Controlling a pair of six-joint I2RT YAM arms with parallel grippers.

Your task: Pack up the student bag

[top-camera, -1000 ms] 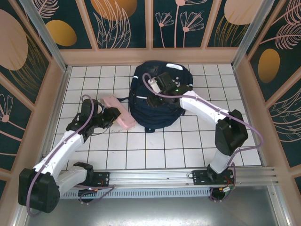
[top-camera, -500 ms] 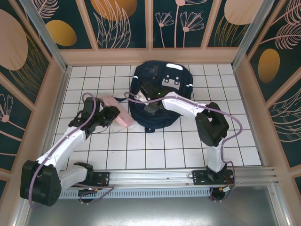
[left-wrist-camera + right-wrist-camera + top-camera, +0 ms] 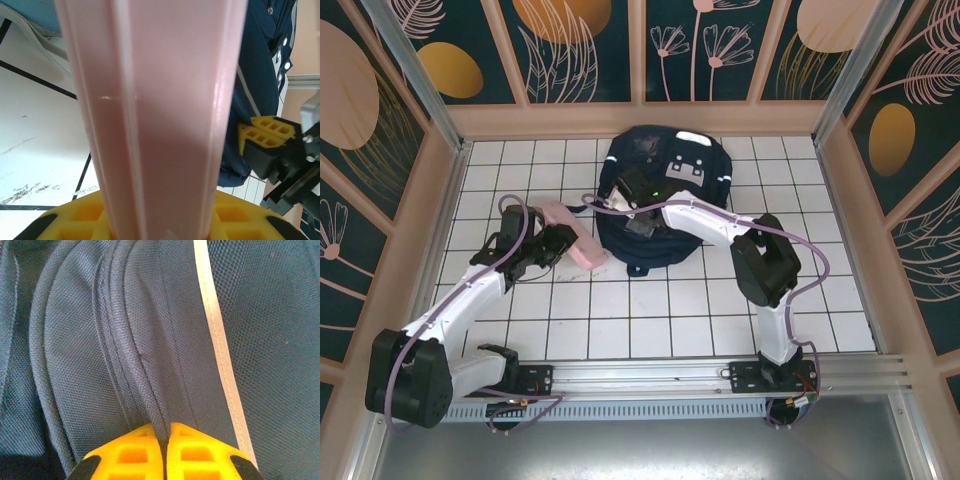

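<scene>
Student bag pinched by right end effector; left end effector grips pink case.

My right gripper down on student bag: bag seam between my jaws, stripe just right of them. My left gripper: case between jaws, running out ahead. Bag ahead-right of these jaws, just beside case.
</scene>
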